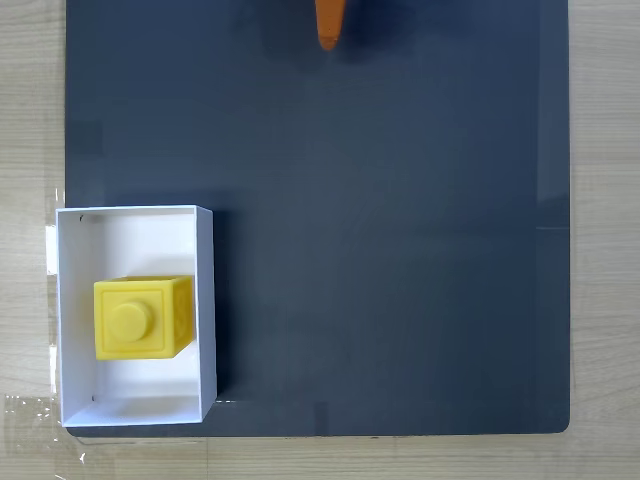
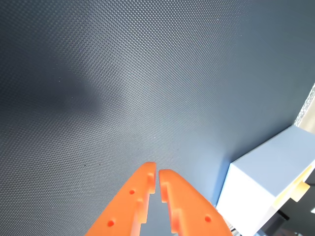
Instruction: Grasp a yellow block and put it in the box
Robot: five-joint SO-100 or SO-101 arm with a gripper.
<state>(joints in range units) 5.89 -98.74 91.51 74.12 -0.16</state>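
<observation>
**Yellow block sits in the box, claw empty at the far edge**

Yellow block aside for a moment, start at the claw: in the wrist view its two orange fingers are clenched, tips all but touching, with nothing between them. They hover over bare dark mat. In the fixed view the orange tip pokes in at the far edge, a little right of the middle.

Moving outward, the box lies at the near-left corner of the mat, well apart from the claw and diagonally toward the near left of it. Its long axis runs near to far. In the wrist view one white corner of it shows at the right.

Inside the box the block rests flat on the floor, stud face up, about midway along its length and close to the right wall. The mat lies on a pale wooden counter. Judging by this layout, the placing looks done.
</observation>
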